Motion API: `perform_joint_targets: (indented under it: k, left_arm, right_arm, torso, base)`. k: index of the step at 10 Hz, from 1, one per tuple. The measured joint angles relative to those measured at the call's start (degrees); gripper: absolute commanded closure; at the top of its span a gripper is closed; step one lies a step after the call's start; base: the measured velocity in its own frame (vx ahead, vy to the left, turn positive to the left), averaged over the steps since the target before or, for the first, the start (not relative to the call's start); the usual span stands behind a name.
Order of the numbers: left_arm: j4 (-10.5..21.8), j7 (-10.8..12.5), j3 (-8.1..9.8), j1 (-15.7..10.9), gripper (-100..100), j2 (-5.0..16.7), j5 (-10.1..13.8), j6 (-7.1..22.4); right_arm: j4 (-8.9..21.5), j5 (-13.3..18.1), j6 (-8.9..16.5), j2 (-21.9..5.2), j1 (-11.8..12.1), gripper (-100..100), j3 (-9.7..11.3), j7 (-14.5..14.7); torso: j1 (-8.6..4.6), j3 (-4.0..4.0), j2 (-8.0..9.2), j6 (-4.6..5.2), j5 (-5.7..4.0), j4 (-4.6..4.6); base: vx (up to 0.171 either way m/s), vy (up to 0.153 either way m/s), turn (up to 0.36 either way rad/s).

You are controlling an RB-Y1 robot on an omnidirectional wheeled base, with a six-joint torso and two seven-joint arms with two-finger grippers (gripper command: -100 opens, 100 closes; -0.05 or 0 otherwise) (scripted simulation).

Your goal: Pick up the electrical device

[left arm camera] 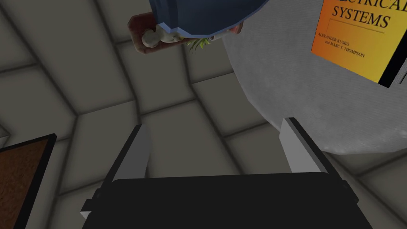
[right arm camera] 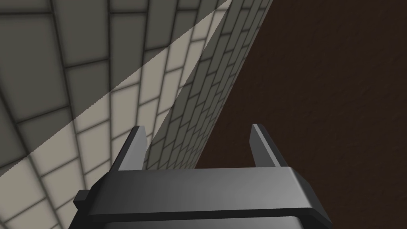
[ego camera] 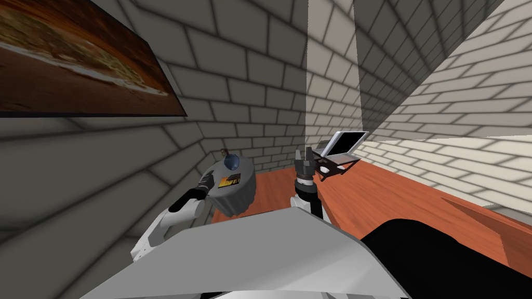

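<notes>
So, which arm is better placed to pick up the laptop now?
The right arm. Its open jaws stand just beside the open laptop on the reddish-brown surface, while the left arm is off at the round grey table with the orange book, farther from it.

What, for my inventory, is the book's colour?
The book is orange shading to yellow, with a black edge; the left wrist view shows it best.

Our left arm (ego camera: 166, 223): white shell, black joint near the wrist.
Our right arm (ego camera: 305, 188): dark wrist part, white below.
Our left gripper (left arm camera: 214, 123): black box, two grey blade fingers.
Our right gripper (right arm camera: 196, 127): dark grey box, same blades.
</notes>
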Motion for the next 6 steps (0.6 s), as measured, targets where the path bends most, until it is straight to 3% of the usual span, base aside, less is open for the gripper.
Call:
perform_joint_targets:
  k: [6]
  left_arm:
    - [3.44, 0.59, -2.48, -1.91, -100, -0.29, 1.23, 8.41]
  right_arm:
    - [0.0, 0.0, 0.0, 0.0, 0.0, 0, 0.0, 0.0]
  torso:
    - [-0.03, -0.02, -0.03, 0.0, -0.01, -0.01]
  base:
    - [0.046, -0.022, 0.006]
